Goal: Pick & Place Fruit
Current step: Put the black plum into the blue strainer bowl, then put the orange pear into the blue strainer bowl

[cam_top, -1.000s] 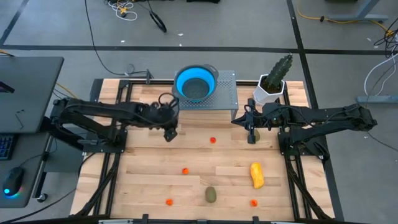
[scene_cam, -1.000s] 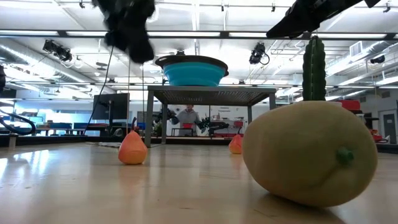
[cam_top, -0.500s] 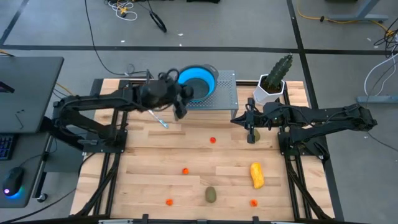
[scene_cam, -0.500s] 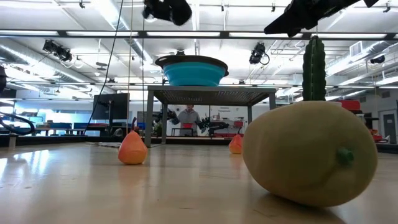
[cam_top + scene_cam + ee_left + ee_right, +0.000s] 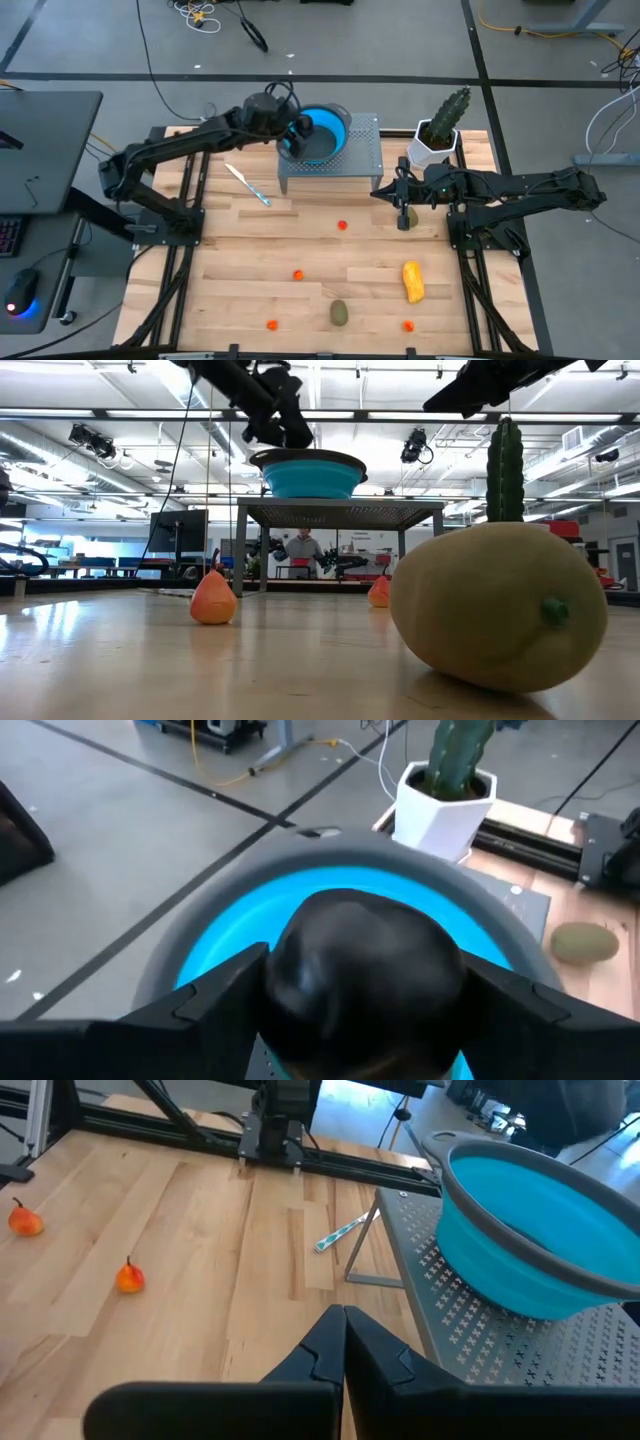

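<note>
While the left pincer (image 5: 365, 982) grips the dark purple ball (image 5: 362, 975) over the blue bowl (image 5: 318, 135), release should wait until centred and low; right pincer (image 5: 343, 1342) apparently closed, idle near an olive-brown oval (image 5: 404, 217) on the counter (image 5: 340, 270).

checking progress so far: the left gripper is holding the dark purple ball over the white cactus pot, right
Not quite. The left gripper holds the dark purple ball, but over the round blue bowl with a grey rim on the perforated metal stand, not the white cactus pot. The left wrist view shows the ball directly above the bowl.
</note>
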You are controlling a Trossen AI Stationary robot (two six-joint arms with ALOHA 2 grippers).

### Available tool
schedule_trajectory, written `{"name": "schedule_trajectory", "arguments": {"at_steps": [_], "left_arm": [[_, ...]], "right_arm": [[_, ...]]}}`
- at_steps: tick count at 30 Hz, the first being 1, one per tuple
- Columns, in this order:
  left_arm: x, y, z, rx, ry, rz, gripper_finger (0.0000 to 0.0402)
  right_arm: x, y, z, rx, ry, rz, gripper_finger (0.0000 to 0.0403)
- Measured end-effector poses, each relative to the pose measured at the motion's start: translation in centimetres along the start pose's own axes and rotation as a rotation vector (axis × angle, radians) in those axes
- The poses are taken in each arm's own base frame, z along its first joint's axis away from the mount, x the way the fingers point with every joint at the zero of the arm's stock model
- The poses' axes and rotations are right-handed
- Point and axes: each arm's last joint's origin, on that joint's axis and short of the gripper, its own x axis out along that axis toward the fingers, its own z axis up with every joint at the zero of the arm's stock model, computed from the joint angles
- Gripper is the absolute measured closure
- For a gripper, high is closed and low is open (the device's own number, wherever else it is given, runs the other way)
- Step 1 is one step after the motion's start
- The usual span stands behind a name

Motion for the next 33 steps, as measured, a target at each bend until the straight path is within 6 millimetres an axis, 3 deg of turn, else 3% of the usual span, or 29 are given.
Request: {"name": "schedule_trajectory", "arguments": {"at_steps": [6,15,24,27,33], "left_arm": [[0.4,0.0,0.1,-0.011,-0.021,-0.002,0.0081],[-0.6,-0.6,0.5,-0.034,-0.041,-0.037,0.0044],[-5.7,-2.3,1.5,-0.005,-0.096,-0.093,0.0062],[-6.5,-3.4,-0.2,0.003,-0.077,-0.14,0.007],[-6.3,-6.5,-6.0,-0.027,-0.116,-0.273,0.0087]], "right_arm": [[0.0,0.0,0.0,-0.004,0.0,0.0,0.0395],[0.0,0.0,0.0,-0.004,0.0,0.0,0.0395],[0.4,0.1,0.0,-0.001,0.001,0.018,0.0395],[1.3,0.4,-0.1,-0.01,0.006,0.076,0.0395],[4.5,1.3,-1.2,-0.092,0.068,0.179,0.0395]]}}
